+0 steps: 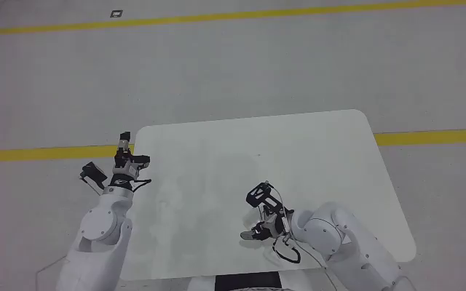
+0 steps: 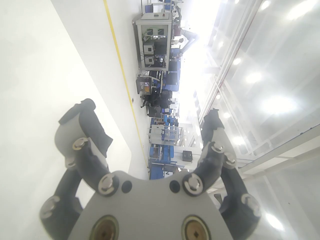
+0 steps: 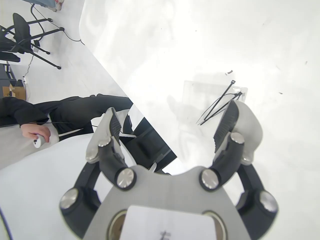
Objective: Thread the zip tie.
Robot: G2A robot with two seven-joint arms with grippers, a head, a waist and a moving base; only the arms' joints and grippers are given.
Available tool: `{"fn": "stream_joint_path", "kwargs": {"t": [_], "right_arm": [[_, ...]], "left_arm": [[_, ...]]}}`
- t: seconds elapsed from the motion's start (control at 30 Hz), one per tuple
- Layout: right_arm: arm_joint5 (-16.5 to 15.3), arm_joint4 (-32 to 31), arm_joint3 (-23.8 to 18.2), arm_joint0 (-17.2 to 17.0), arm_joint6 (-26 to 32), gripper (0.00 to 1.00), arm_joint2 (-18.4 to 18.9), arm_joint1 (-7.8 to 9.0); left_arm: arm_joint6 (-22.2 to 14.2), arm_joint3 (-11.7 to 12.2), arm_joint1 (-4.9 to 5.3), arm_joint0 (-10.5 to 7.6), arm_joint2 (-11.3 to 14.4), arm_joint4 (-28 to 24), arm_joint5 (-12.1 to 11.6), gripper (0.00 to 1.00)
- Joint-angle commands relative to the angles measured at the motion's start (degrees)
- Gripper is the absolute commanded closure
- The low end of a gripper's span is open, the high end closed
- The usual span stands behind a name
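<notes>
Bare tabletop (image 1: 218,160) around zip ties (image 3: 220,99) on clear sheet (image 3: 195,93).

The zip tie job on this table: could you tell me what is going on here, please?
Nothing is threaded yet. A few black zip ties lie untouched on a clear plastic sheet on the white table. The right end effector is open and empty, with one finger close beside the bundle. The left end effector is also open and empty, out by the table's edge.
</notes>
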Motion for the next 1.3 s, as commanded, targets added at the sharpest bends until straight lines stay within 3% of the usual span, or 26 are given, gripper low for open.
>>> {"fn": "stream_joint_path", "kwargs": {"t": [0.0, 0.5, 0.9, 1.27], "right_arm": [[-0.3, -0.4, 0.2, -0.2, -1.2, 0.0, -0.5, 0.02], [11.8, -5.3, -1.0, 1.0, 2.6, 0.0, -5.3, -0.26], [14.9, -6.4, 1.2, 2.9, 2.3, 0.0, -7.7, -0.61], [14.9, -6.5, 1.2, 2.9, 2.3, 0.0, -7.8, -0.61]], "left_arm": [[0.0, 0.0, 0.0, 0.0, 0.0, 0.0, 0.0, 0.0], [0.0, 0.0, 0.0, 0.0, 0.0, 0.0, 0.0, 0.0], [0.0, 0.0, 0.0, 0.0, 0.0, 0.0, 0.0, 0.0], [0.0, 0.0, 0.0, 0.0, 0.0, 0.0, 0.0, 0.0]]}}
